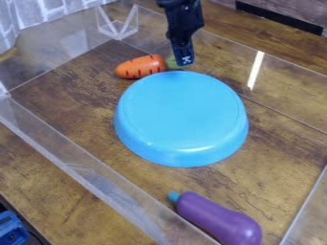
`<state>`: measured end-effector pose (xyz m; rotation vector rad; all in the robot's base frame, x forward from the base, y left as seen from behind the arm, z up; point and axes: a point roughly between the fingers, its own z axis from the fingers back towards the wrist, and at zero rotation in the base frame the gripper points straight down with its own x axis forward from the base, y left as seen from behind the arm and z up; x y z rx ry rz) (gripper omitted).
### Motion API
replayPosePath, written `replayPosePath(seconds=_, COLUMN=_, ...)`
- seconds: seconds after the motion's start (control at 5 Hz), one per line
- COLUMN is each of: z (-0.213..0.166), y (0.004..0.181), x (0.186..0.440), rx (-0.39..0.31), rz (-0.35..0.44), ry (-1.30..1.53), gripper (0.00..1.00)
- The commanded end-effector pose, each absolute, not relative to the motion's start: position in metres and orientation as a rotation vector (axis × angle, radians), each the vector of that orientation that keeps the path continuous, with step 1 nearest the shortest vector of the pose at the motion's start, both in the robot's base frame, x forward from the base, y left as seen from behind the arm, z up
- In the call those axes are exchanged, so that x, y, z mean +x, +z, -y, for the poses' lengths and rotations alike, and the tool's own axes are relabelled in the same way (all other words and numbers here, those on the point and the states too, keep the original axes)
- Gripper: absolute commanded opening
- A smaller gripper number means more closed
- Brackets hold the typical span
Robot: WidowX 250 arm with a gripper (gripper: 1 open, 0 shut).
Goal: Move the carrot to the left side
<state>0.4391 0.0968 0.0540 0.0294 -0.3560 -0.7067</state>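
The black robot hand (183, 61) points steeply down at the leafy green end of the small orange toy carrot (140, 67), its jaws pinched narrow there. The carrot lies on the wooden tabletop (76, 120), at about eleven o'clock from the round blue plastic plate (182, 119), just off its rim. A purple toy eggplant (220, 220) lies at five o'clock, well apart.

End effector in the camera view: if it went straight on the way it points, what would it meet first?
Most likely the leafy end of the carrot, right at the shut end effector, then the wooden table. Depth is unclear.
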Motion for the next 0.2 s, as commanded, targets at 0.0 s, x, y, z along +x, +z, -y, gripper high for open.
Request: replayPosePath(seconds=0.0, z=-0.1006, y=0.1164, x=0.4424, rx=0.105, rz=0.479, ry=-0.711, gripper=0.0)
